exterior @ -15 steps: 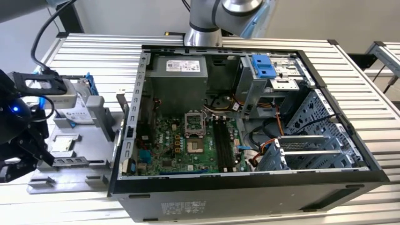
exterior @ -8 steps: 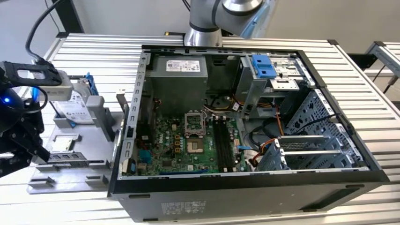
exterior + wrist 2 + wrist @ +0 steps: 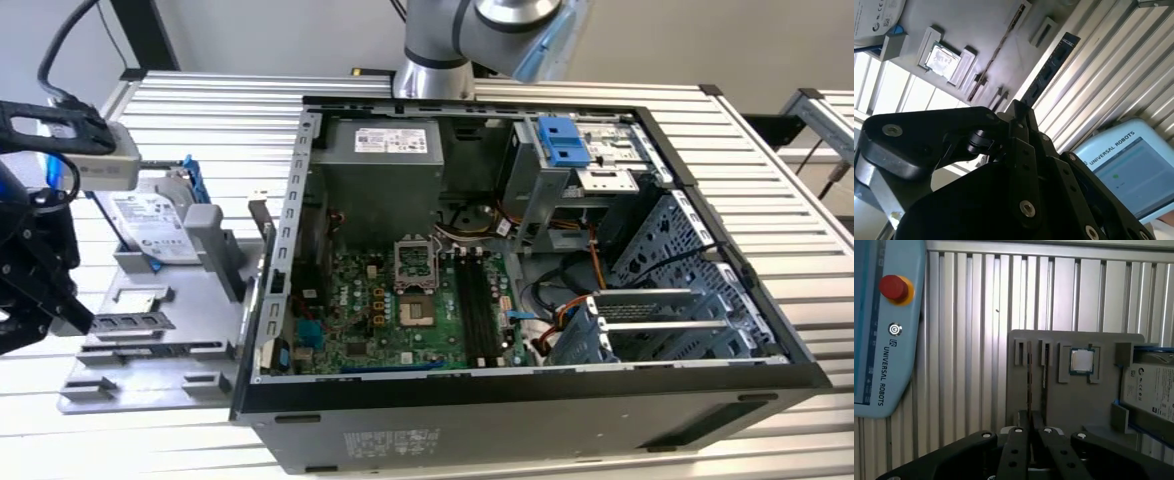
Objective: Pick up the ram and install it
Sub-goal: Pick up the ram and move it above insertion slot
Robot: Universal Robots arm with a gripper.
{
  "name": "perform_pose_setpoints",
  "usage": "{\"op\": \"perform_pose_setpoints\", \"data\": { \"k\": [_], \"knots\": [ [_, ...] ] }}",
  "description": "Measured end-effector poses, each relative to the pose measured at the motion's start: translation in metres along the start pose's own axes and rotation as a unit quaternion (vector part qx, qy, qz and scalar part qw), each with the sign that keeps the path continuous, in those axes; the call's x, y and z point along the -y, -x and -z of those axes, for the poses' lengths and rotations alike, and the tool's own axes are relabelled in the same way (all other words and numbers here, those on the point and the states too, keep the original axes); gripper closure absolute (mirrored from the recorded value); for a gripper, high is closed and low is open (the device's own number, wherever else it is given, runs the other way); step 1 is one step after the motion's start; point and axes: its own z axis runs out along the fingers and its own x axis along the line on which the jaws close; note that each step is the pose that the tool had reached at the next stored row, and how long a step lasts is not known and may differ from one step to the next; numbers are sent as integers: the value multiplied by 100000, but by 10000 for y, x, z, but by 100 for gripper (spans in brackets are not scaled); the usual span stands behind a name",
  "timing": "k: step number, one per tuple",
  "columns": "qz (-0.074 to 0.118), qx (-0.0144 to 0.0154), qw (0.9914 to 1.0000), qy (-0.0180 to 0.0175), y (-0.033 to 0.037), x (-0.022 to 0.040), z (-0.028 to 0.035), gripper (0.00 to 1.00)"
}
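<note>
The ram (image 3: 1049,67) is a thin dark stick with chips. It juts out from between my black fingers and hangs over the grey fixture (image 3: 979,30). My gripper (image 3: 1021,112) is shut on its lower end. In the exterior view my gripper (image 3: 40,300) is at the far left, over the grey fixture (image 3: 147,350) and away from the open computer case (image 3: 534,400). The motherboard's black slots (image 3: 478,300) lie inside that case. In the first wrist view my gripper (image 3: 1031,422) points toward the fixture (image 3: 1074,405).
Another thin stick (image 3: 999,55) stands in a fixture slot. A small square silver chip (image 3: 1082,361) and a hard drive (image 3: 1154,385) in a blue frame also rest on the fixture. A light-blue teach pendant (image 3: 889,340) lies on the ribbed table (image 3: 969,315).
</note>
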Motion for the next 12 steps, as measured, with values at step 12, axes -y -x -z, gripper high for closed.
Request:
{"op": "perform_pose_setpoints", "data": {
  "k": [12],
  "knots": [
    [1,-57,100000,-1,13,-4,285,100]
  ]
}}
